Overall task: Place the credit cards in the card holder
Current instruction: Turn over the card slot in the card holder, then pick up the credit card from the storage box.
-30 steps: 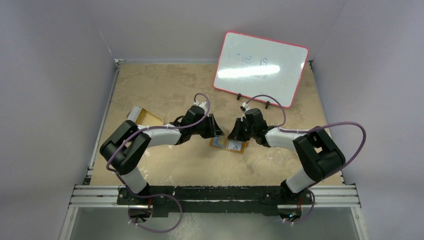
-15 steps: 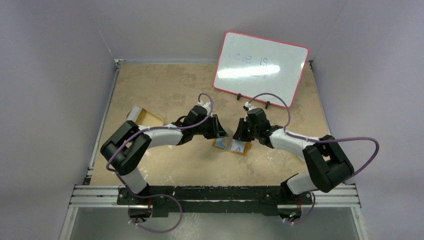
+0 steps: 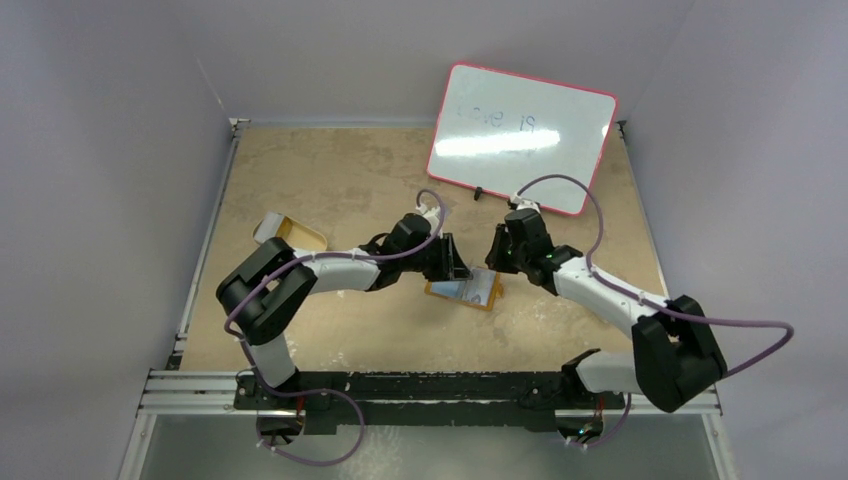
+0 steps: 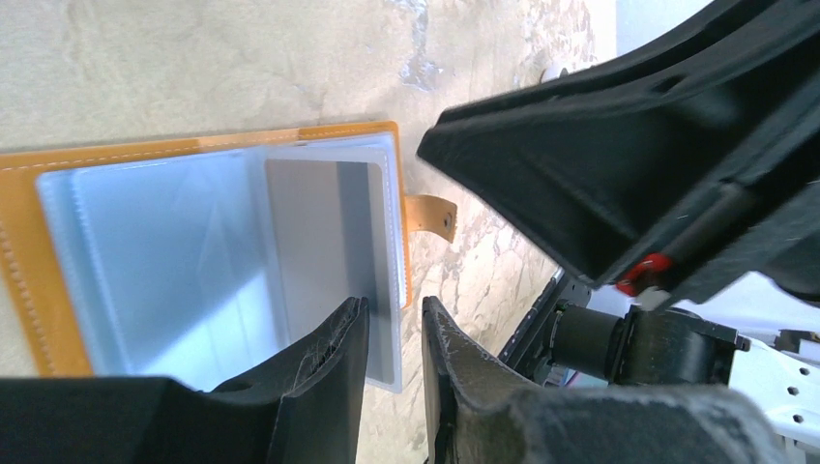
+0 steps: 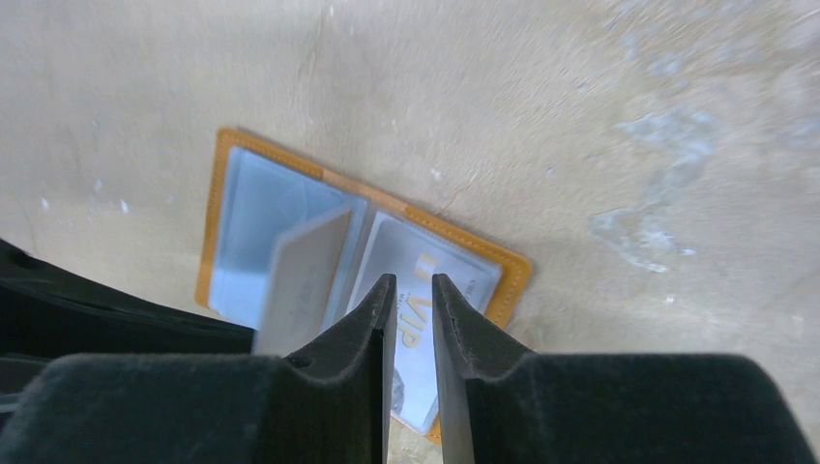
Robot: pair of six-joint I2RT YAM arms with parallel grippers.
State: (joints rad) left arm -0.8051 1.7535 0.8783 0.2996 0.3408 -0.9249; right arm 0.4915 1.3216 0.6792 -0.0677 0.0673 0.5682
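1. Where the table (image 3: 330, 180) meets its near edge, both arms stand on their bases and bend inward toward the middle.
2. Nearest of the task's things is the card holder (image 3: 465, 291). It lies open and flat on the table, clear inner pockets facing up, orange border all round.
3. From the left wrist, a grey leaf stands up in front of the half beside the snap tab (image 4: 432, 215). The tab lies flat on the table just past the holder's edge.
4. From the right wrist, a VIP card (image 5: 413, 324) fills a pocket on one half. A pale leaf stands up from the holder's spine.
5. Just beyond the holder's left part hangs the left gripper (image 3: 452, 262). Its jaws are released to a narrow slit and grasp nothing. The tips sit over the pocket's edge, though contact is unclear.
6. Beside it, apart from it, the right gripper (image 3: 497, 256) hangs over the holder's right part. Its jaws are likewise a thin slit apart and empty, with the VIP card showing through the gap.
7. Farther left, well apart from the holder, rests a shallow beige tray (image 3: 292, 233).
8. Farthest back, a pink-framed whiteboard (image 3: 520, 135) stands propped with faint writing on it.
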